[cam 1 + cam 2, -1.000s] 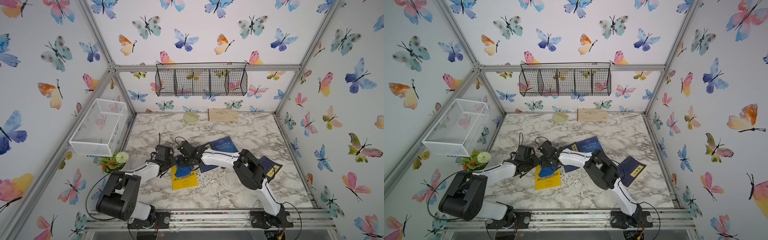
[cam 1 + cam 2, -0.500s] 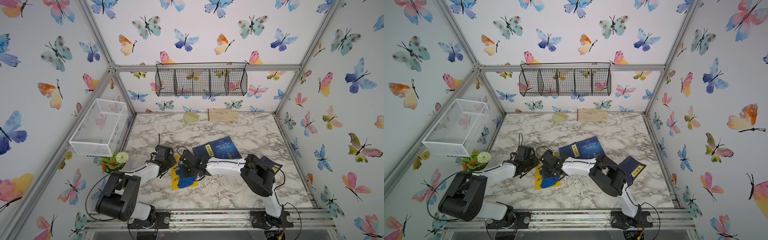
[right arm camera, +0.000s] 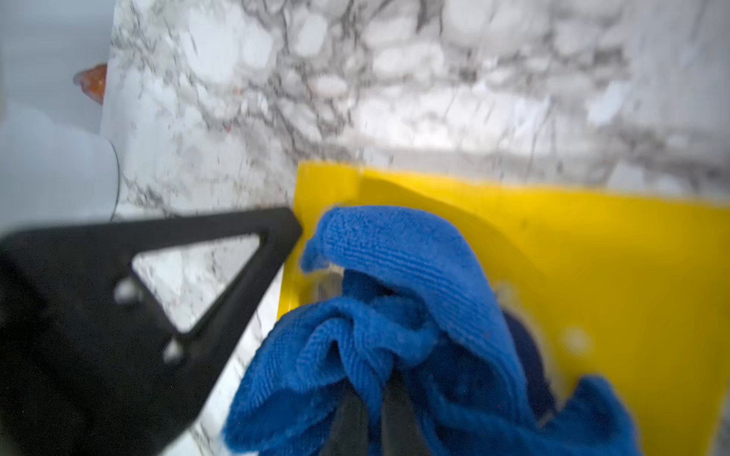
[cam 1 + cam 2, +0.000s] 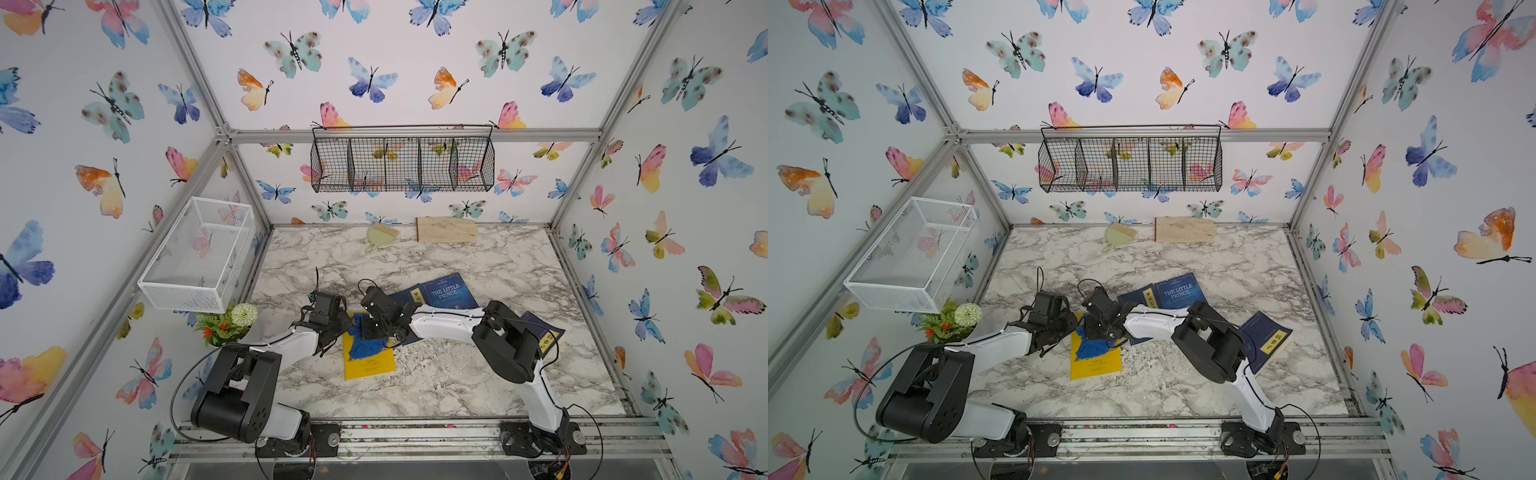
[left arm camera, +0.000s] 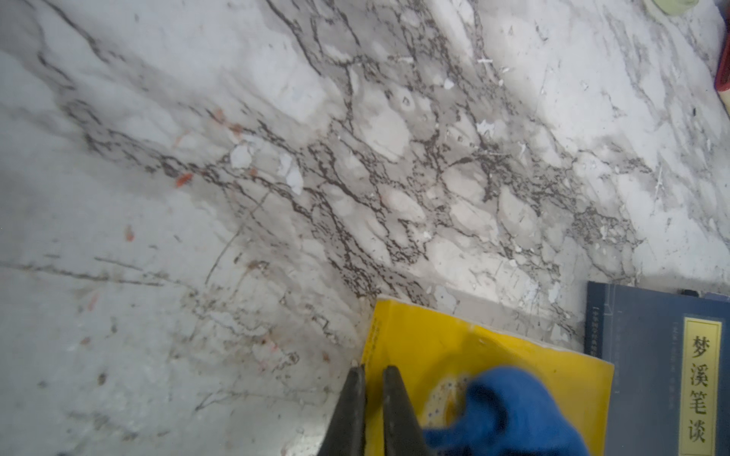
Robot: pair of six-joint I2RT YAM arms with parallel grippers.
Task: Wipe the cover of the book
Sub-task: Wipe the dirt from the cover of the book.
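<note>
The right gripper is pinched tight on the one blue cloth. The cloth bunches around its tips and lies on the cover of the yellow book. The left gripper is closed with nothing between its tips (only a sliver of gap shows). They sit at the book's left edge close to its far left corner, one tip over the cover and one just off it, with the cloth just to their right.

Four books lie on the marble table. The yellow one lies flat, left of centre in the near half; its small dark print is too small to read. Just right of it is a navy book whose yellow label reads 梦溪笔谈. Overlapping that, farther right, is a brighter blue book titled "THE LITTLE PRINCE". A second navy book lies well to the right, partly under the right arm (label unreadable).
</note>
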